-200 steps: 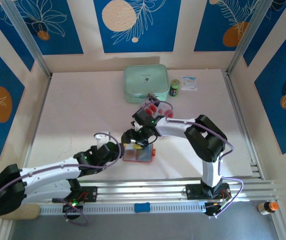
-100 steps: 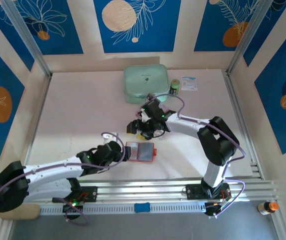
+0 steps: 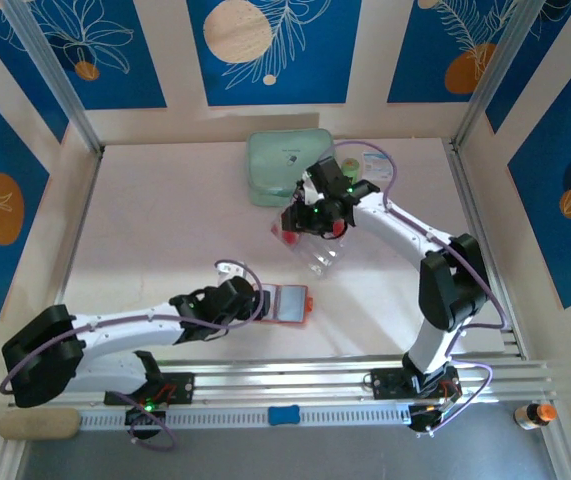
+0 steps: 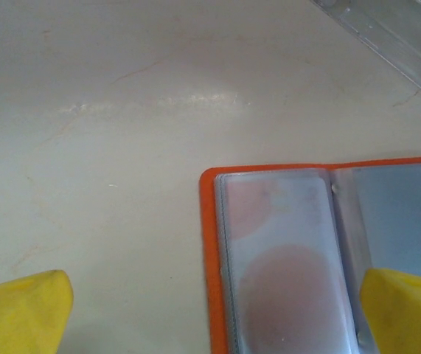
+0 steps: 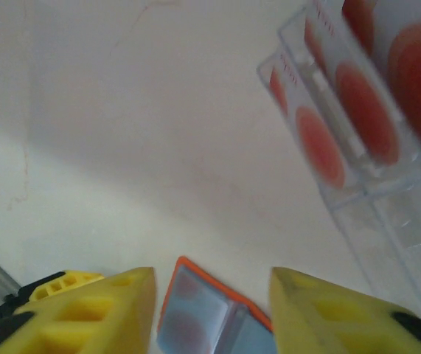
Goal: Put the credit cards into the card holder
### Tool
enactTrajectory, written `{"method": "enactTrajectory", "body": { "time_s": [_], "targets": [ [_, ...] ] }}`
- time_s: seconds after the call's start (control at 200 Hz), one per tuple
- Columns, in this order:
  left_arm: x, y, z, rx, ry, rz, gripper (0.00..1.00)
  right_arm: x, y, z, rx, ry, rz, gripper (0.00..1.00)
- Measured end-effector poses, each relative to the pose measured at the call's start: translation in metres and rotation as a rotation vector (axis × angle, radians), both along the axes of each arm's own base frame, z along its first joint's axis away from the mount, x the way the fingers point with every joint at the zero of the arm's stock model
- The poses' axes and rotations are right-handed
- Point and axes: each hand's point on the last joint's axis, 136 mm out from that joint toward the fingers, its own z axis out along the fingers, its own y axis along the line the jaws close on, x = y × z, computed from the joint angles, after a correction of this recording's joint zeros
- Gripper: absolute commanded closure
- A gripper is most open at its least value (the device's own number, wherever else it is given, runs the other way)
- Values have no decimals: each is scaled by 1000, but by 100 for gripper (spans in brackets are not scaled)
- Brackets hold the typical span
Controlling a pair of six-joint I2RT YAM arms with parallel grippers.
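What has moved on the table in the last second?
The right gripper drew back from the orange card holder to the far side, above the clear tray that holds the credit cards; nothing is between its fingers. The left gripper edged a little toward the holder, wide open. The holder, lying open, and the mint-green case stayed about where they were.

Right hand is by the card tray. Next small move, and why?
Probably lower the right hand onto the nearest of the cards in the clear tray and close on it. Its fingers hold nothing, cards stand in the tray, and the card holder lies open with an empty-looking sleeve.
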Motion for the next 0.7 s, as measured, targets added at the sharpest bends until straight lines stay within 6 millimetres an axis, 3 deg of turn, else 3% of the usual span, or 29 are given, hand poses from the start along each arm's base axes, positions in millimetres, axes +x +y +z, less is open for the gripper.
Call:
{"method": "enactTrajectory", "body": {
  "time_s": [0.11, 0.28, 0.46, 0.7],
  "targets": [
    [4, -2, -1, 2, 13, 5, 0, 16, 1, 0, -71, -33, 36, 68],
    [7, 0, -5, 18, 36, 17, 0, 33, 2, -25, -212, -29, 94, 68],
    [7, 3, -7, 25, 49, 25, 1, 38, 9, -48, -364, -35, 169, 68],
    [8, 5, -7, 24, 53, 33, 0, 44, 11, -62, -521, -74, 223, 68]
  ]
}}
